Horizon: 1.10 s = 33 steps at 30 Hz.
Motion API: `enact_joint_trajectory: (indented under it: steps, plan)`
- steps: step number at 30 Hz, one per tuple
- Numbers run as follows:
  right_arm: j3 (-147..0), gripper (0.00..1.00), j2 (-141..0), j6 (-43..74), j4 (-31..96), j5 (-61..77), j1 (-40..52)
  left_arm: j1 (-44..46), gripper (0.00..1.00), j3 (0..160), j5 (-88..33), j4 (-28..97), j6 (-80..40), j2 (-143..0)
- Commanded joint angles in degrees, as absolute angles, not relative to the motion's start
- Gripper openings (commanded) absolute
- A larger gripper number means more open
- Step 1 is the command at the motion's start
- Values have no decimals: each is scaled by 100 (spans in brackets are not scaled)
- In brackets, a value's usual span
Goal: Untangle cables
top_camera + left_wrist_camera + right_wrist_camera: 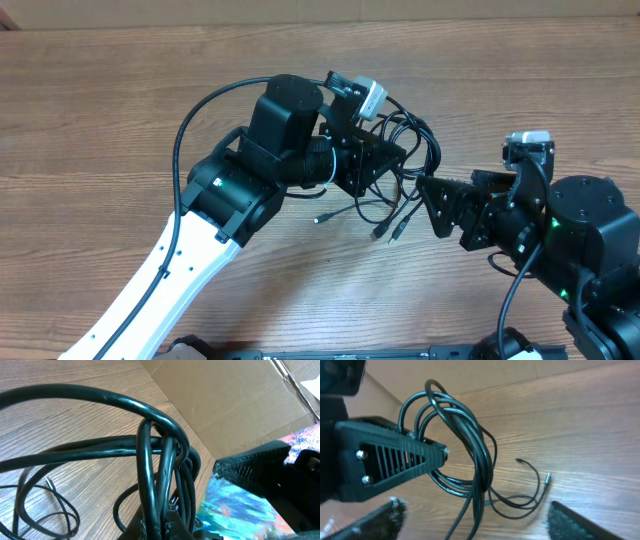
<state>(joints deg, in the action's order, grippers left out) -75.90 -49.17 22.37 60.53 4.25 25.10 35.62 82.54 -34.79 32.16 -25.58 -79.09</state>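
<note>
The cables [412, 140] are a bundle of thin black loops above the middle of the wooden table [100, 120]. My left gripper [398, 160] is shut on the bundle; in the left wrist view several strands [150, 460] run down between its closed jaws [161, 527]. Loose ends with small plugs [385, 232] hang in the air below the bundle. My right gripper [433, 205] stands open just right of the cables. In the right wrist view strands [482, 460] hang between its spread fingertips [580, 522], and the loops drape over the left gripper's ribbed finger [395, 460].
A cardboard wall [240, 400] stands behind the table. The left arm's own thicker black cable [200, 110] arcs over the table's left half. The two grippers are close together, and the right gripper's finger [250, 467] shows in the left wrist view.
</note>
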Motion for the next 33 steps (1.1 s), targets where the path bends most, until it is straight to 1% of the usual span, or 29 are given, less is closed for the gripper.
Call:
enact_joint_trajectory:
  steps: [1,3,6,8,12,13,14,16,18,22,33]
  plan:
    - [-7627,84,-4880,2250,6014,167,2488,3568,4,8276,-3476,3190,-2517,-7885]
    - [-7627,83,-4880,2252,6014,-215,2488,3568,4,8276,-3828,3236,-1922,-7885]
    - [-7627,79,-4880,2344,6014,-521,2488,3566,4,8276,-4010,3391,-1424,-7885]
    - [-7627,80,-4880,2749,6016,-847,2488,3566,4,8276,-4010,3516,-1120,-7885]
    - [-7627,80,-4880,2871,5992,-923,2488,3566,4,8276,-4014,3570,-676,-7885]
    - [-7627,81,-4880,2869,6003,-923,2488,3566,4,8276,-4047,3568,-561,-7885]
    - [-7627,86,-4880,2845,6012,-921,2488,3566,4,8276,-4112,3566,-403,-7885]
    - [-7627,88,-4880,2720,6023,-895,2488,3566,4,8276,-4344,3566,-25,-7885]
    - [-7627,88,-4880,2467,6049,-821,2488,3566,4,8276,-4716,3548,373,-7885]
    - [-7625,89,-4880,2049,6066,-521,2488,3566,4,8276,-5098,3461,609,-7885]
    - [-7625,85,-4880,1894,6313,-462,2488,3566,4,8276,-5450,3173,624,-7885]
